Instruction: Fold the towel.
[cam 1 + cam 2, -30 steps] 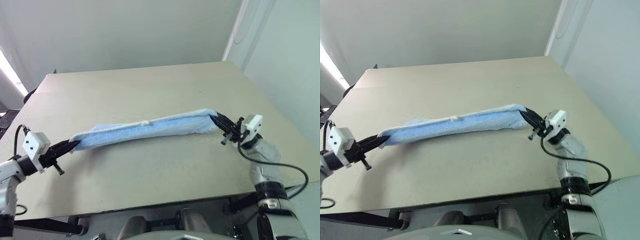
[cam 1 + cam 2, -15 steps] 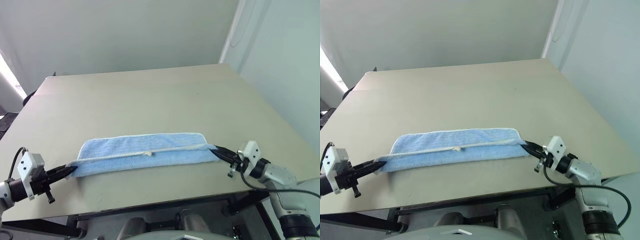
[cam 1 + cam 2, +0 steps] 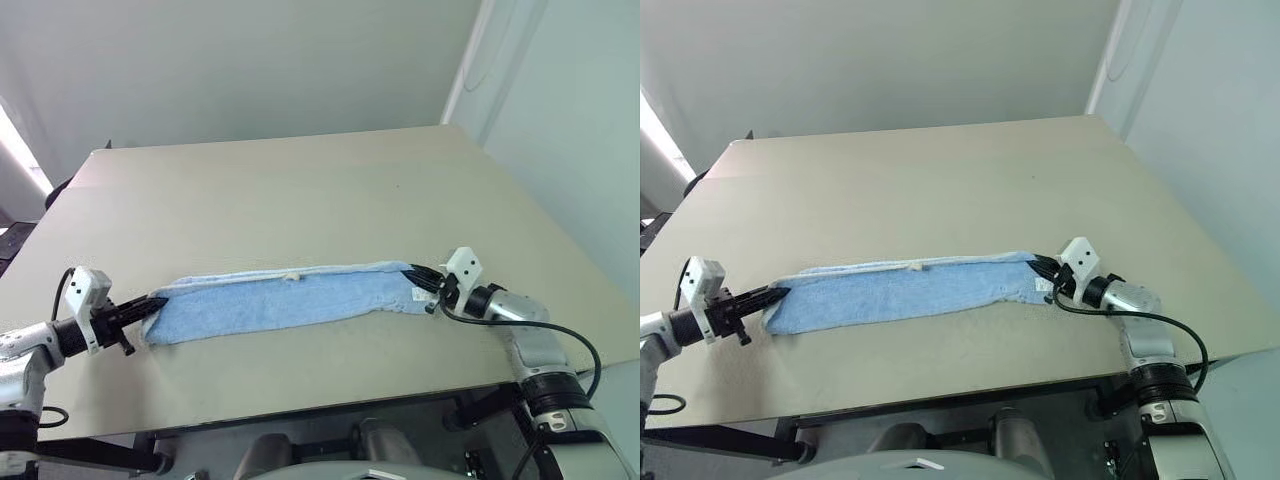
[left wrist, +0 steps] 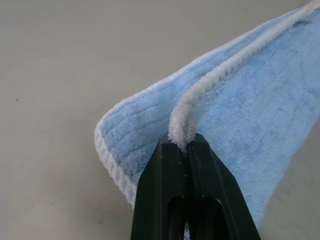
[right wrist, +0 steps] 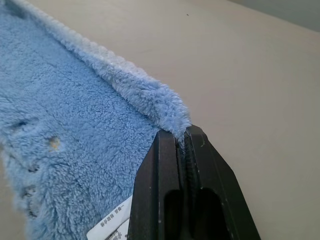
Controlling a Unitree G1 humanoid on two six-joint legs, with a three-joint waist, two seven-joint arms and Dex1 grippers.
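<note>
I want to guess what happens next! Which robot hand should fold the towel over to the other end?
Probably the left. The left gripper and right gripper each pinch one end of the towel, but the left arm angles along the towel, so it could likely sweep its end across. It's close.

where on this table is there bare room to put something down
The far half of the table, beyond the towel, is bare up to the back edge. A narrower bare strip runs between the towel and the near edge. Crowded: the towel's ends, where the left gripper and right gripper pinch it.
</note>
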